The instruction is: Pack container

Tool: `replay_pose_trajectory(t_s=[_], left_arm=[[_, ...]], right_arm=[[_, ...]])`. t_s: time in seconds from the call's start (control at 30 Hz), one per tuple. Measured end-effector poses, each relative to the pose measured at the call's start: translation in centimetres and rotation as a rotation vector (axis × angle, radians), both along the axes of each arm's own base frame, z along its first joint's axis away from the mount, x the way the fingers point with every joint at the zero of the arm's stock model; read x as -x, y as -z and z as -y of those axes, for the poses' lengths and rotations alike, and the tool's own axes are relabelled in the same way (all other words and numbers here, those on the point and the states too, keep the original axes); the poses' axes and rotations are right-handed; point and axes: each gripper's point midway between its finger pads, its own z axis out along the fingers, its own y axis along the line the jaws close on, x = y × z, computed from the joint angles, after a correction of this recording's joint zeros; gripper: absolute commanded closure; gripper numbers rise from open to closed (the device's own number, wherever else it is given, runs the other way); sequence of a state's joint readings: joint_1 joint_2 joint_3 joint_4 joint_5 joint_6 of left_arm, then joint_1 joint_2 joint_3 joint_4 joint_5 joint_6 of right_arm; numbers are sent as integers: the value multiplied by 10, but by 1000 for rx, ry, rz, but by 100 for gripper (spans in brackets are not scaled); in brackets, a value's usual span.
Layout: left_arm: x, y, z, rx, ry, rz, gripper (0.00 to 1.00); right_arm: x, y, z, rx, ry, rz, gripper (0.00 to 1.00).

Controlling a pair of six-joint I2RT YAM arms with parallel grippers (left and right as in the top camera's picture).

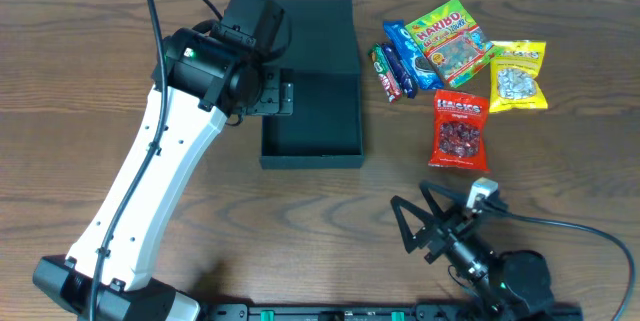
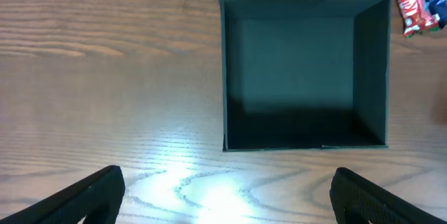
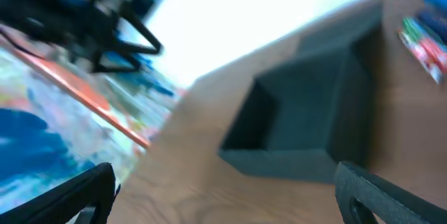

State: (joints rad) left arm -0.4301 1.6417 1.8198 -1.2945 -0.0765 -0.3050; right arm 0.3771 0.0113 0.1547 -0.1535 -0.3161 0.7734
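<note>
The container [image 1: 318, 126] is a dark charcoal box, open and empty, with its flap lid [image 1: 318, 33] lying flat behind it. My left gripper [image 1: 272, 94] hovers high over the box's left edge. In the left wrist view the left gripper [image 2: 227, 196] is open wide and empty, with the empty box [image 2: 374, 70] beyond it. My right gripper [image 1: 420, 223] is open and empty near the front edge, right of centre. In the blurred right wrist view the right gripper [image 3: 223, 196] faces the box [image 3: 279, 161].
Snack bags lie right of the box: a Haribo bag [image 1: 452, 43], a yellow bag [image 1: 519, 76], a red bag [image 1: 459, 129], a blue pack [image 1: 410, 53] and a red-green bar [image 1: 385, 71]. The bar also shows in the left wrist view [image 2: 417, 4].
</note>
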Motion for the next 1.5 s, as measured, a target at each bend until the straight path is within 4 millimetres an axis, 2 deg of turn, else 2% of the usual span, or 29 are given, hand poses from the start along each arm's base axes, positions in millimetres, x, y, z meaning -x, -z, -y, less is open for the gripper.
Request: replay_pose_trajectory(t_s=[0.07,0.1,0.27,0.37,0.47,0.53,0.63,0.73,0.87,1.0,1.13,1.2,1.3,1.4,1.5], left_arm=[[-5,-2,3,11,5,22,5],[-9,-4,5,17,12,40,5],[-27,-14,13,39,42,125,5],[-36,-19,15,38,55,167,5],[-51,-18,12,35,43,199,5],[-63,-11,8,29,24,203,5],[-79,5,1,13,-7,183,5],[-87,18,-5,3,-27,160,5],[-92,28,-10,13,-47,136,5],[-95,37,-9,28,-56,112,5],[-95,38,-7,41,-58,109,5],[-96,38,-7,43,-61,110,5],[-96,38,-7,43,-61,110,5],[-96,38,-7,43,-61,110,5],[-96,38,-7,43,-61,110,5]], right_arm=[[-3,-22,5,-37,32,83,1],[-7,-25,11,-41,61,95,1],[-41,-19,45,42,239,29,1],[-65,-33,67,129,319,8,1],[-106,-72,94,248,349,21,1],[-137,-91,110,303,343,27,1],[-191,-99,133,364,316,-8,1],[-239,-84,149,410,282,-95,1],[-298,-46,173,498,264,-238,1],[-347,-2,195,600,250,-356,1],[-382,44,199,730,227,-436,1],[-397,71,190,814,210,-456,1],[-408,110,170,906,171,-486,1],[-406,137,160,944,136,-520,1],[-401,156,163,971,127,-569,1]])
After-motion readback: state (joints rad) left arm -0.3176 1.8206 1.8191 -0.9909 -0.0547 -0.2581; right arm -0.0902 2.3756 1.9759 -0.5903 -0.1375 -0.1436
